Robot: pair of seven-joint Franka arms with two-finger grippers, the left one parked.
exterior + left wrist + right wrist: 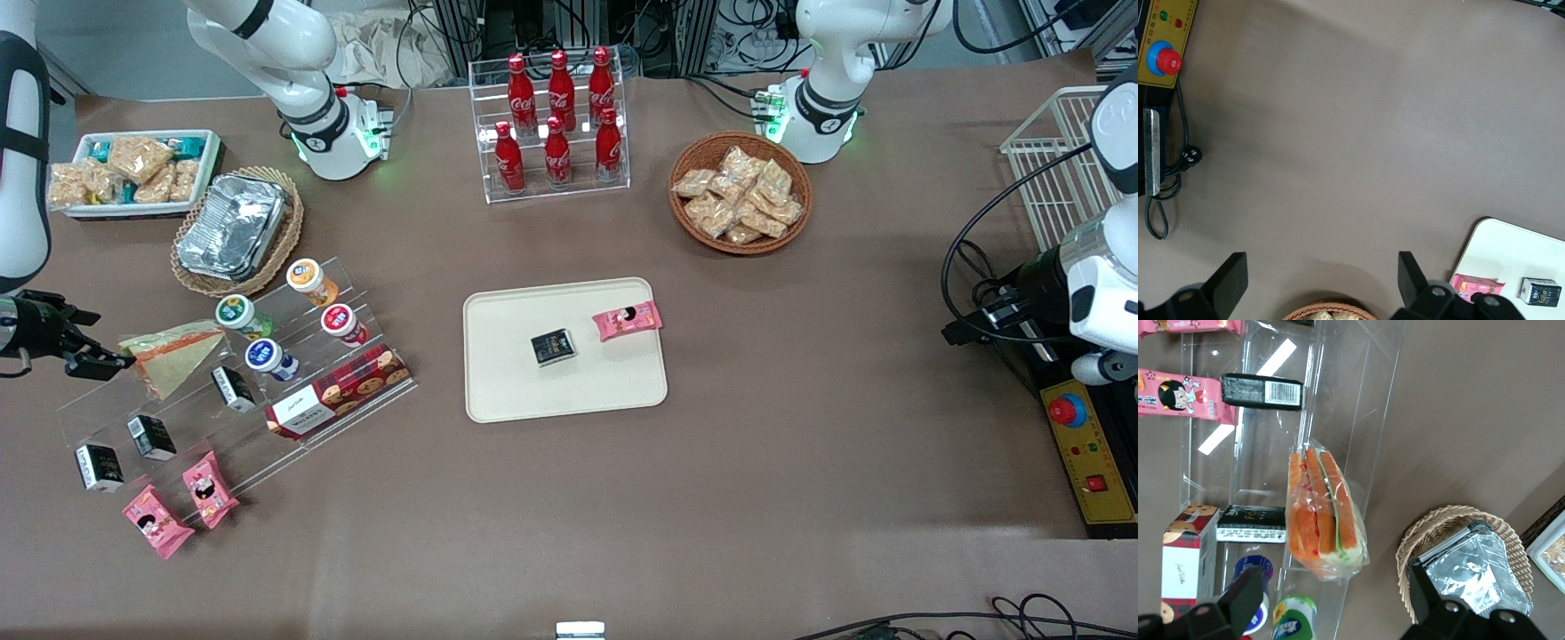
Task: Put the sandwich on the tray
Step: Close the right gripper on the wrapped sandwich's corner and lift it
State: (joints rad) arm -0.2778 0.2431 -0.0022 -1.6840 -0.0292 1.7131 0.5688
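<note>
Sandwich [173,354] on upper step of clear acrylic riser [231,391], toward working arm's end of surface, well apart from tray [498,391]. Gripper [89,356] just beside wedge's wide end, jaws spread open, holding nothing. In wrist view sandwich [1321,513] ahead of open fingers [1245,600], between their lines, not yet touched. Long axis runs from wide end near gripper to point aimed across table toward tray. Likely next: advance, straddle wedge across bread faces, close. Tray already carries black carton [553,347] and pink packet [628,320].

One sandwich [175,354], one tray [498,382], six cola bottles [558,116], four cups [289,320], three pink packets [627,321], four black boxes [553,347]
</note>
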